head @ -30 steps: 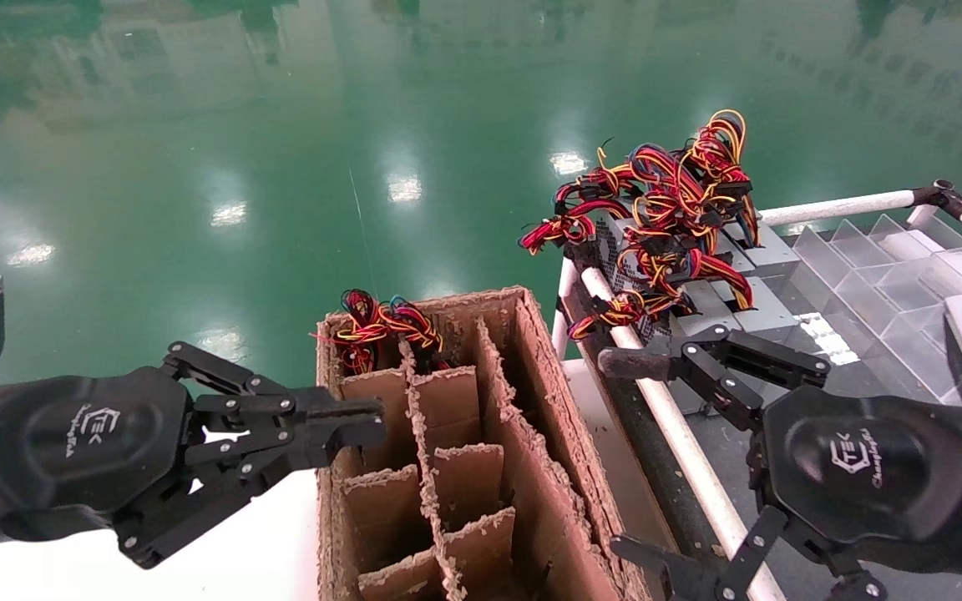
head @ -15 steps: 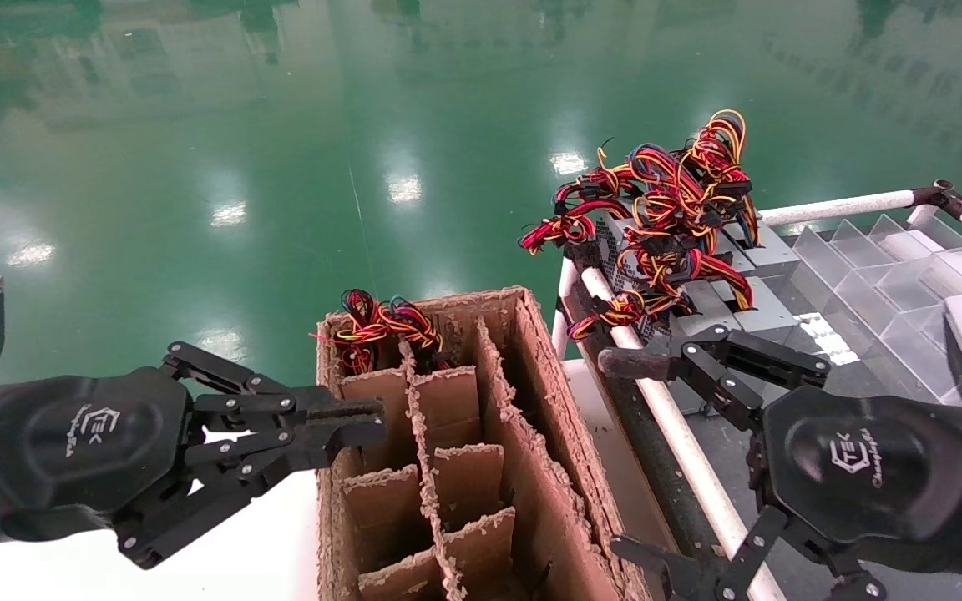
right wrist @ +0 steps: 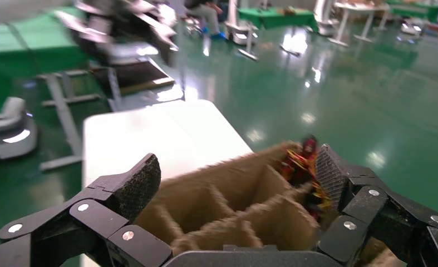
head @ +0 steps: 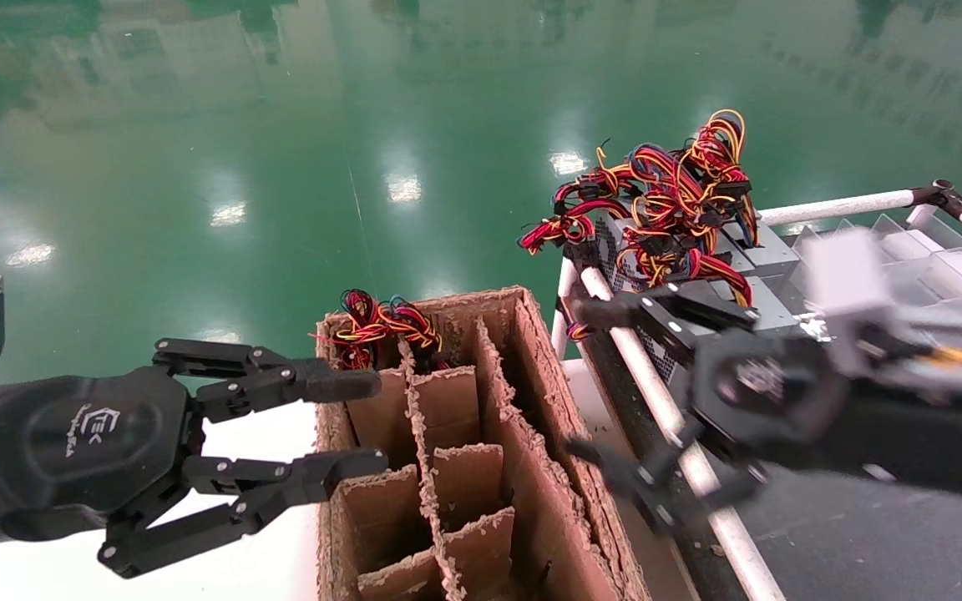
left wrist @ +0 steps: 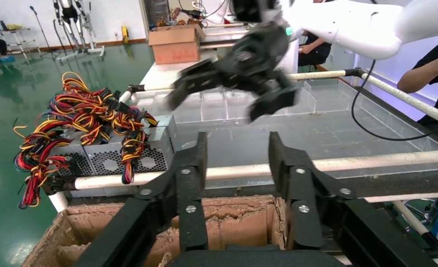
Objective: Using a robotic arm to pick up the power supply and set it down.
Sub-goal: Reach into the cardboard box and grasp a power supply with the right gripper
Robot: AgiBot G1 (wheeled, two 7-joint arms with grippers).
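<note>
Right hand [head: 615, 392] is wide open, just beside the cardboard box [head: 481, 442]. The power supply [head: 740, 275] sits past the white rail [head: 656, 401], so I'd clear that rail and grab metal, not wires [head: 665, 200]. Left hand [head: 347, 426] is open too, at the box's other side.

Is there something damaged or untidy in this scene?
Yes. The cardboard box has frayed, ragged edges and dividers, and the wires of the power supplies on the cart are tangled, some hanging over the white rail.
</note>
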